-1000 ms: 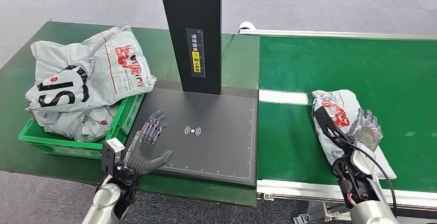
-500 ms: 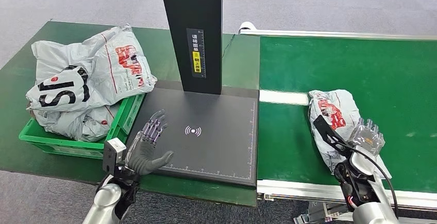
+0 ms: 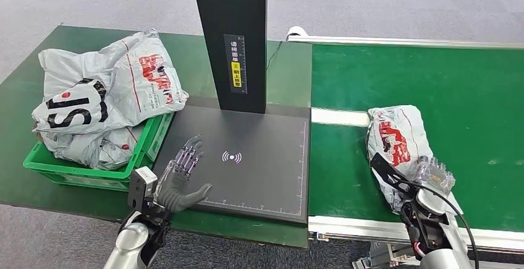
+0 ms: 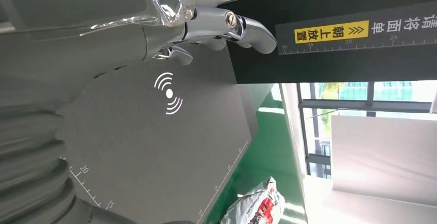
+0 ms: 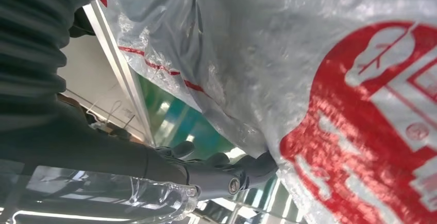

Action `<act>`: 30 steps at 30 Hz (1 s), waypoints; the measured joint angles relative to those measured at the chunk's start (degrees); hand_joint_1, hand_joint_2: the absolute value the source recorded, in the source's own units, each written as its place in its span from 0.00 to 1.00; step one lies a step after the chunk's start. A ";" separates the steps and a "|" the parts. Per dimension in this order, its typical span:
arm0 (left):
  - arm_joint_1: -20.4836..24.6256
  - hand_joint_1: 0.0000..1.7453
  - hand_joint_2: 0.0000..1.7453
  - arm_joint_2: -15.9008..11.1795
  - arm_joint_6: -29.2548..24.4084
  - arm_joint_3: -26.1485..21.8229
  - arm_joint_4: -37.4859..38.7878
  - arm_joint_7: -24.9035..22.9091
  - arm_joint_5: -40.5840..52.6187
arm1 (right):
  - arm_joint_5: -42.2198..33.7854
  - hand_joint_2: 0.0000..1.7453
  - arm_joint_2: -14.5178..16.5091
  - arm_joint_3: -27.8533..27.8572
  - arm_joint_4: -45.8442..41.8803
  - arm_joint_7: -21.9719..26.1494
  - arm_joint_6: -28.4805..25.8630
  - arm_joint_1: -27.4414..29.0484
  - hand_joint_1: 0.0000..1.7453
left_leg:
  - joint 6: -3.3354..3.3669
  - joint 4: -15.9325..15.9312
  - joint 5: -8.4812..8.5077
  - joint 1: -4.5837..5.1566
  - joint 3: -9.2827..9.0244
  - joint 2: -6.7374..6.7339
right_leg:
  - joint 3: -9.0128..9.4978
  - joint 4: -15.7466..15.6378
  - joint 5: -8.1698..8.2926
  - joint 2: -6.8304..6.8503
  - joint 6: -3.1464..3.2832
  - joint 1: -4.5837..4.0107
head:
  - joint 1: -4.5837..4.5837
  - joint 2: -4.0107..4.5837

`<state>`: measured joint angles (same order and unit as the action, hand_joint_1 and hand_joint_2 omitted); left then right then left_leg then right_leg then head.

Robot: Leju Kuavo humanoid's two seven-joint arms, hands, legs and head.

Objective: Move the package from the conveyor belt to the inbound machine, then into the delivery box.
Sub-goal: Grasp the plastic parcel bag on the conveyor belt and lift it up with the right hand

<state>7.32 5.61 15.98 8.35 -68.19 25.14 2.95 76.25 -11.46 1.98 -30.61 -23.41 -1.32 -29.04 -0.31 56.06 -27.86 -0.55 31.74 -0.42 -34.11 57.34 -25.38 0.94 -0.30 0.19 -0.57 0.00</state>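
The package [image 3: 395, 145] is glossy crinkled plastic film; the conveyor belt [image 3: 469, 89] is matt green.

The right hand [image 3: 434, 176] covered the package's [image 3: 397, 145] near end, so its grip on it could not be told. The inbound machine's [image 3: 230, 40] upright was cut off by the picture's top edge.
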 joint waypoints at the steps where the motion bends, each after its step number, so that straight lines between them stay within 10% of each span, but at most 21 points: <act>1: 0.00 0.00 1.00 0.01 0.01 -0.01 0.01 0.00 0.04 | 0.09 1.00 0.12 0.07 -0.07 0.44 0.61 0.08 0.77 | 0.00 0.00 0.00 0.00 -0.01 0.00 | 0.01 0.00 0.00 0.00 0.00 0.00 | -0.01 0.00; 7: -0.02 0.00 1.00 0.03 0.01 -0.28 0.04 0.01 0.11 | 0.31 1.00 1.09 0.16 -0.21 4.03 3.21 0.33 1.00 | 0.00 0.00 0.00 0.00 -0.03 -0.03 | 0.05 0.00 0.00 -0.01 0.00 0.00 | 0.00 0.00; 23: -1.13 0.00 1.00 -0.04 -0.05 -2.19 0.11 1.10 0.63 | -7.11 1.00 3.51 -3.35 -0.34 16.33 8.16 -1.30 1.00 | 0.00 -0.02 0.00 -0.02 -0.10 -0.11 | 0.11 0.00 0.00 -0.04 0.01 -0.02 | 0.00 0.00; 30: -2.08 0.00 1.00 -0.13 -0.43 -2.71 -0.01 1.57 0.54 | -13.76 1.00 4.89 -5.75 -2.03 18.55 1.50 -1.30 1.00 | 0.00 -0.01 0.02 -0.01 -0.06 -0.03 | 0.08 0.01 0.00 0.00 0.00 -0.02 | -0.01 0.00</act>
<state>5.24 5.48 15.56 5.64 -68.20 26.71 3.49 62.49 -6.57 -3.76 -32.64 -4.86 0.19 -30.34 -0.31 56.05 -27.84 -0.56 31.68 -0.45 -34.03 57.35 -25.38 0.94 -0.30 0.17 -0.58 0.00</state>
